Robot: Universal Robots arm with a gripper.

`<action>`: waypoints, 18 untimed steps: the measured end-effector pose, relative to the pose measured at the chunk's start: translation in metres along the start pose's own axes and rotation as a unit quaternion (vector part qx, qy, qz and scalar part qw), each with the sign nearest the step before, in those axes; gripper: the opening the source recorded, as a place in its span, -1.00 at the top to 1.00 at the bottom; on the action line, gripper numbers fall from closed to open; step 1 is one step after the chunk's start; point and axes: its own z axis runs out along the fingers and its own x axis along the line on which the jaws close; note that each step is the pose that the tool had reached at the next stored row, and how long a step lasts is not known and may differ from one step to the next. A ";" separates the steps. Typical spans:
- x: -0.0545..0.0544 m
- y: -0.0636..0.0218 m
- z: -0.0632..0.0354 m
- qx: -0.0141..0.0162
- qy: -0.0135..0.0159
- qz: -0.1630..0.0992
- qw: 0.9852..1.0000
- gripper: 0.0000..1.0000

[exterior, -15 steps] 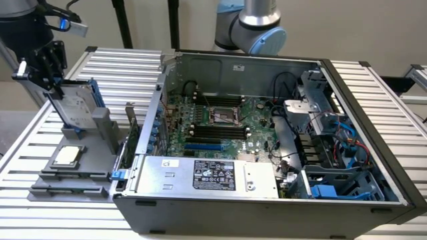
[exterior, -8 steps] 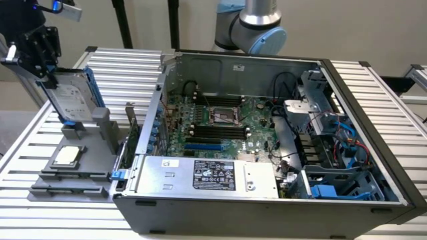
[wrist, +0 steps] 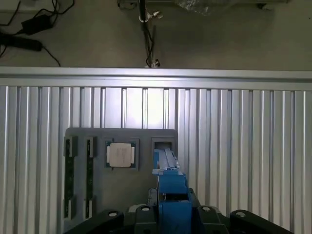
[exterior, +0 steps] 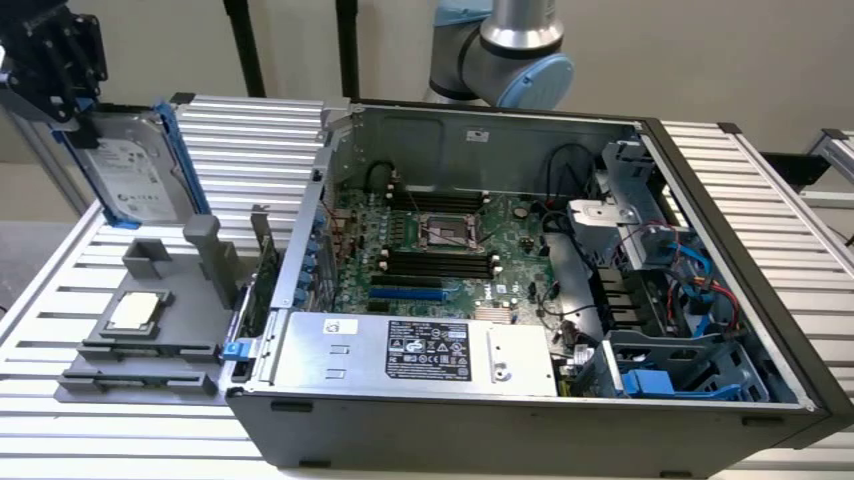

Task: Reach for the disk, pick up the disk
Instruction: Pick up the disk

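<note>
Hanging clear of the bench (exterior: 747, 190), the disk (exterior: 134, 165) is up in the air near the bench's edge on the exterior view's left, towards the far corner. There is open room round it: bare slats behind, free air under its lower end, and nothing touching either side. Beneath it sits the grey fixture tray (exterior: 174, 300), whose upright post (exterior: 203, 240) is close to the disk's bottom corner but apart from it. The CPU chip (exterior: 138, 312) lies flat in its pocket on the tray, nearer the bench's front edge. The open computer case (exterior: 534, 430) takes the bench's middle and the exterior view's right, with its side wall well apart from the disk. A power supply (exterior: 414, 350) runs along the case's near side, and the motherboard (exterior: 441, 240) lies behind that.

The disk stands on end, its long axis close to vertical, the top leaning a touch toward the exterior view's left. Its white-labelled face is turned to the exterior camera, and the blue caddy rail runs down the side nearer the case. The wrist camera looks straight down the thin edge of the disk (wrist: 168, 170), with its lower end lined up over the tray's rectangular slot (wrist: 163, 143), just beside the chip (wrist: 120, 155).

The gripper (exterior: 67, 105) is partway closed, jaws clamped on the disk's top end with the blue caddy pinched between them (wrist: 170, 209). The disk hangs from that grip alone.
</note>
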 end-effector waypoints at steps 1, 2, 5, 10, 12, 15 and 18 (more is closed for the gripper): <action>0.000 -0.0005 -0.0045 0.000 0.000 0.000 1.000 0.35; 0.000 -0.0013 -0.0089 0.000 0.000 -0.001 1.000 0.35; 0.001 -0.0050 -0.0225 0.000 -0.001 -0.003 1.000 0.35; 0.003 -0.0131 -0.0453 0.000 -0.002 -0.006 1.000 0.35; 0.004 -0.0193 -0.0542 0.000 -0.004 -0.006 1.000 0.35; 0.006 -0.0316 -0.0663 0.000 -0.006 -0.006 1.000 0.35; 0.009 -0.0451 -0.0775 0.000 -0.007 -0.006 1.000 0.35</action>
